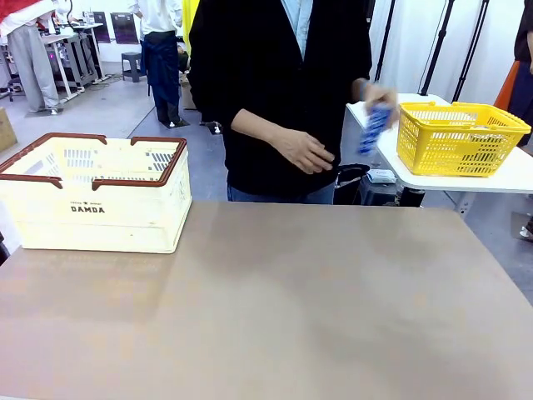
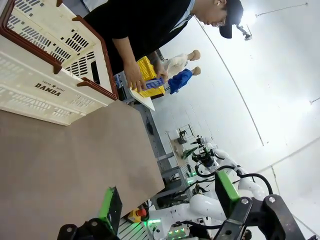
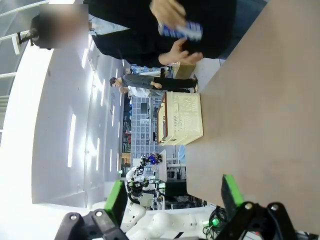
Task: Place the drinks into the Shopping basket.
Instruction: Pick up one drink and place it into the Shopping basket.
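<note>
Person's raised hand [image 1: 380,98]: grips a slim blue-and-white aluminium can [image 1: 375,127] in mid-air, just beside a yellow plastic mesh basket [image 1: 460,137].
Person's other hand [image 1: 304,152]: loose at the waist.
Left gripper [image 2: 169,200]: jaws wide, holding nothing, over the brown tabletop [image 1: 275,308].
Right gripper [image 3: 173,197]: jaws wide, holding nothing.
Cream slotted plastic basket with brown rim handles [image 1: 92,196]: on the tabletop's far left, well apart from the can; contents cannot be told.
</note>
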Controlling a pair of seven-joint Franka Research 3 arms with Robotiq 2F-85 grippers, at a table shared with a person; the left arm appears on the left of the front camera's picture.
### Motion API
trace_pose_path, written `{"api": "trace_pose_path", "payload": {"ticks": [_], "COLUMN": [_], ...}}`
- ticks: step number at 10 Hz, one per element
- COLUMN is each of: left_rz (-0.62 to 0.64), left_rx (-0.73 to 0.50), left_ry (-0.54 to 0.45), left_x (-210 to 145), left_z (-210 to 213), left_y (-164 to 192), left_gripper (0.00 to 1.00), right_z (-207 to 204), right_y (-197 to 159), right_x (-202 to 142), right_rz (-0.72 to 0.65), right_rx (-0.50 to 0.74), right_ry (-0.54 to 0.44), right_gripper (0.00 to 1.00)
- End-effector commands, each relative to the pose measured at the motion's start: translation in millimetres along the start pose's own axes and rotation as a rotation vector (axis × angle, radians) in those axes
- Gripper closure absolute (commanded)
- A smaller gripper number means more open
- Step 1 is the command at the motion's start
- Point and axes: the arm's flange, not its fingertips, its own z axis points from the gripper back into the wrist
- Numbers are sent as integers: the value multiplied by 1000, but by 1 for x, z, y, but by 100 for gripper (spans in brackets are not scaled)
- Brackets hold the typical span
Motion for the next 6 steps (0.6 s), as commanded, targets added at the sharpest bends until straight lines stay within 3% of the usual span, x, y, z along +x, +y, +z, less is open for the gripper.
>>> {"api": "trace_pose_path", "payload": {"ticks": [1, 6], "left_rz": [-6, -6], "left_rx": [-24, -24], "left_ry": [-9, -9], "left_x": [2, 2], "left_z": [1, 1], "left_y": [-1, -1], "left_gripper": [0, 0], "right_z": [2, 2], "right_y": [6, 6], "right_x": [3, 3], "right_rz": [-22, -22], "right_rx": [13, 13], "right_ry": [-3, -3], "right_gripper": [0, 0]}}
